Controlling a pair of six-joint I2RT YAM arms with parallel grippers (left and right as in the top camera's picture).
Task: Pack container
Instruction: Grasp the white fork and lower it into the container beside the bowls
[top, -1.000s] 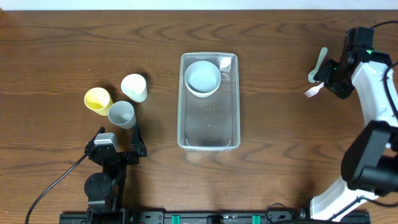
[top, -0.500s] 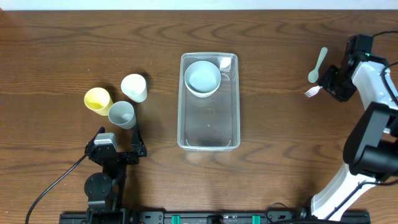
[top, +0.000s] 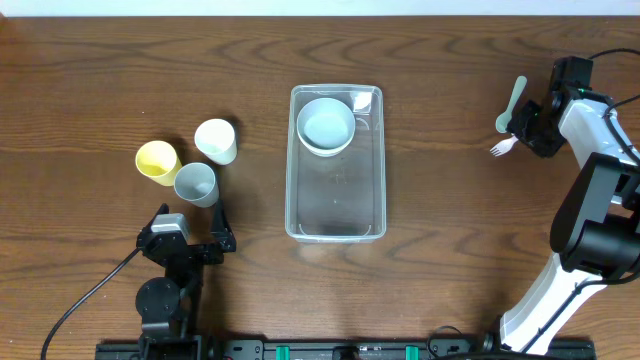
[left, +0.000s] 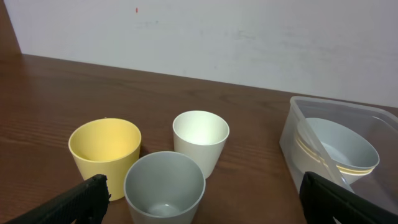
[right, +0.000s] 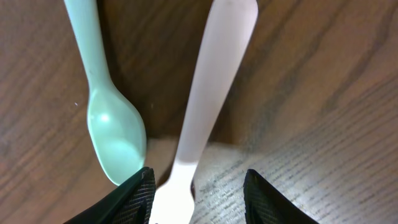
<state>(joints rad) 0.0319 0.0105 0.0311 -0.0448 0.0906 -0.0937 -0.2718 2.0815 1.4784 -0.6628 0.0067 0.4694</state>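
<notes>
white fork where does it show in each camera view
overhead: white fork near the right edge, on the table.
left wrist: not in it.
right wrist: centre, lower end between the right tool fingers.
shared landmark: mint spoon lying beside it.

Right gripper (top: 524, 124) back nearer fork (top: 501, 147)

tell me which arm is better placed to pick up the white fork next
Right. The right gripper is open and straddles the white fork. The left gripper sits by the cups, on the far side of the container from the fork.
</notes>
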